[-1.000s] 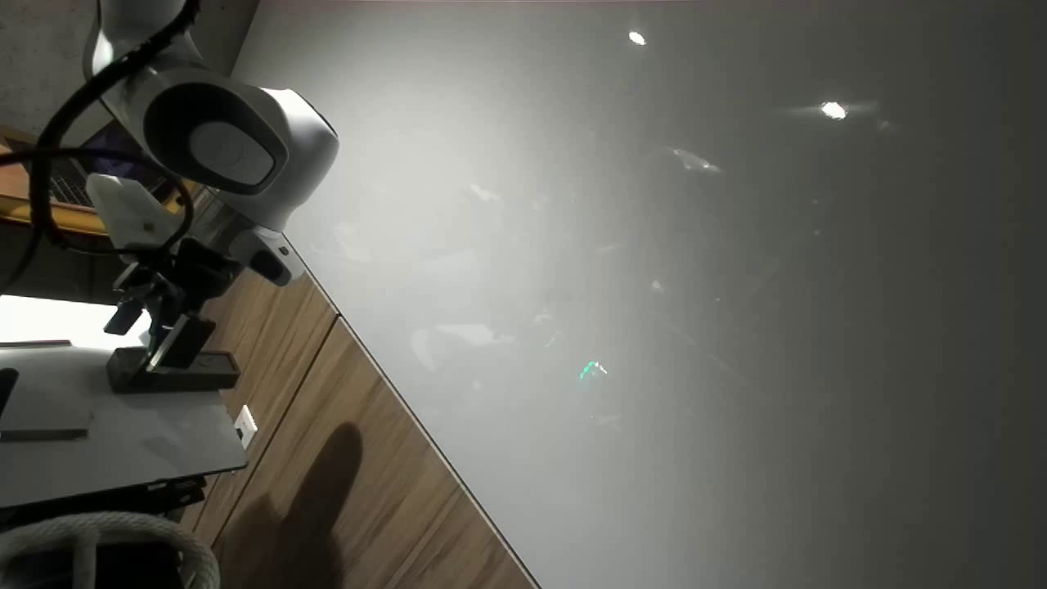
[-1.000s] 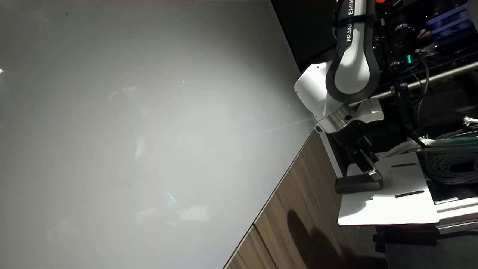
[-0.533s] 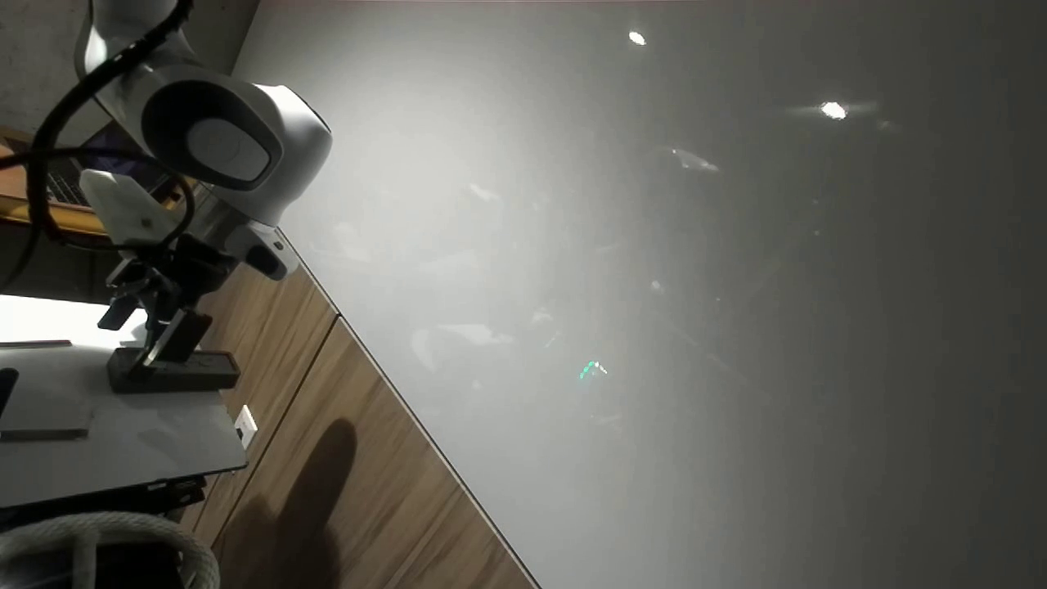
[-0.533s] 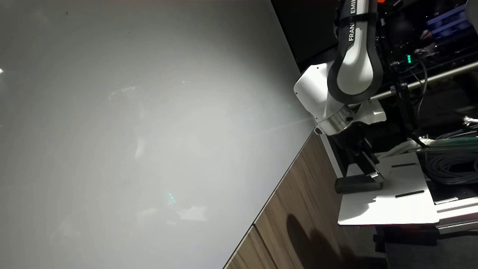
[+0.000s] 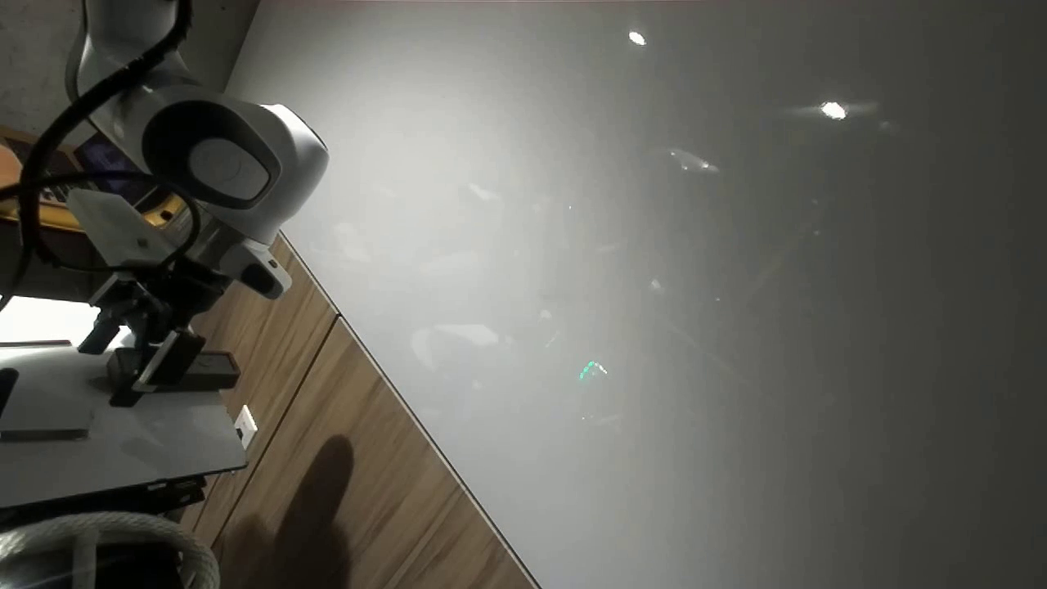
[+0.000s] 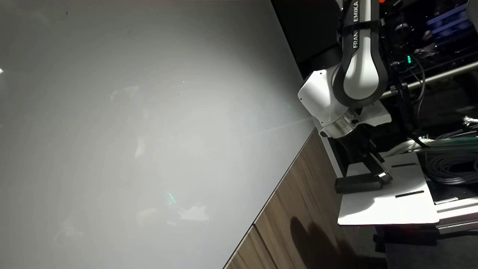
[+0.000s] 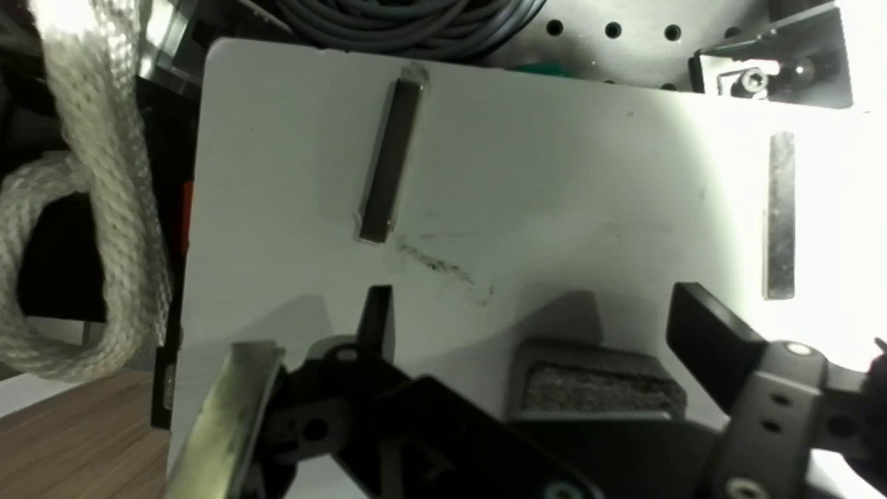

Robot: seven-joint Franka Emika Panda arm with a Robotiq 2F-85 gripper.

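My gripper (image 7: pixel 532 285) stands open in the wrist view, its fingers wide apart with nothing gripped. A dark oblong block (image 7: pixel 596 388) with a rough, worn grey face lies behind the jaws, partly covered by the gripper's body. It rests on a white plate (image 7: pixel 554 152). In an exterior view the near finger passes in front of the block (image 5: pixel 214 370); whether it touches cannot be told. Another exterior view has the gripper (image 6: pixel 386 178) at the end of the block (image 6: pixel 356 184) away from the wood panel.
Two dark strips (image 7: pixel 393 159) are set in the plate, with a dark smudge nearby. A large glossy white board (image 5: pixel 654 327) rises above a wooden panel (image 5: pixel 384 491). White rope (image 7: pixel 111 173) and coiled grey cable (image 7: pixel 409 21) border the plate. An open laptop (image 5: pixel 106 164) sits behind the arm.
The arm and gripper have shifted slightly away from the board and wood panel, the arm also lower in both exterior views during the last half second. The jaws stayed open; the block kept its place.
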